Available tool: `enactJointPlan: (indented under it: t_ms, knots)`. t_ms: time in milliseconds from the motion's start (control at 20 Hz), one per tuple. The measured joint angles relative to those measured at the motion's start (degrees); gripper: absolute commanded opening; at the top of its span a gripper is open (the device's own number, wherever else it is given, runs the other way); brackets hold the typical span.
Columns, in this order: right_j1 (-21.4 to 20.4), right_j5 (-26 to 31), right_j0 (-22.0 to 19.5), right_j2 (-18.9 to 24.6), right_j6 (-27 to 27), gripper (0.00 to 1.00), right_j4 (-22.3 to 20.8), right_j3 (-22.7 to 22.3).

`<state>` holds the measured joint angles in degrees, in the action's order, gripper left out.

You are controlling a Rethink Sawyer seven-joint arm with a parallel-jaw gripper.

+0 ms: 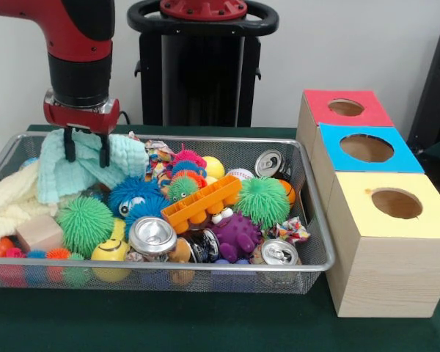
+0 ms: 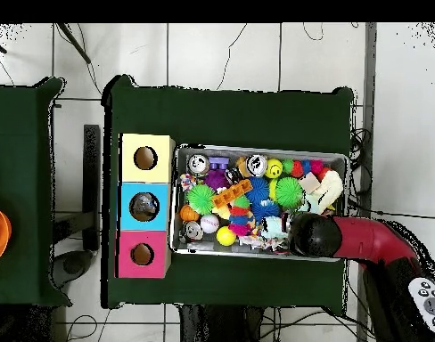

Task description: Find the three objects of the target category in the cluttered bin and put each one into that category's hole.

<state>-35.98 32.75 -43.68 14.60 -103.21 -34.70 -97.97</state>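
Note:
The silver wire-mesh bin [image 1: 317, 220] is full of toys; it also shows in the overhead view [image 2: 257, 148]. One crinkly multicoloured wad with red, orange, blue and white patches [image 1: 294, 230] lies at the bin's near right corner. A second wad [image 1: 158, 153] lies at the far side, right of the gripper. A third is not visible in the bin. My gripper [image 1: 86, 149] hangs open at the bin's far left, its fingers [image 1: 70, 145] against a mint green cloth [image 1: 88, 172]. From overhead the arm's wrist [image 2: 312, 236] hides the gripper.
Three wooden boxes stand right of the bin, with red [image 1: 321, 103], blue [image 1: 336, 136] and yellow [image 1: 363, 213] tops, each with a round hole. Something grey shows in the blue box's hole [image 2: 143, 207]. Silver cans [image 1: 152, 236], spiky balls [image 1: 84, 224] and a cream cloth [image 1: 7, 205] crowd the bin.

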Motion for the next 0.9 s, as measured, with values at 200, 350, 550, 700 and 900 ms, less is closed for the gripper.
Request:
enactJointPlan:
  t_ms: [200, 350, 550, 700, 900]
  knots:
    - [0.0, 0.0, -0.1, 0.0, 0.0, 1.00, 0.0, 0.0]
    - [0.0, 0.0, -0.2, 0.0, 0.0, 1.00, 0.0, 0.0]
    - [0.0, 0.0, -0.5, 0.1, 0.0, 1.00, 0.0, 0.0]
    - [0.0, 0.0, -0.9, 0.2, 0.0, 1.00, 0.0, -0.1]
    - [-1.2, 0.0, -3.3, 1.1, 0.0, 1.00, 0.0, -1.8]
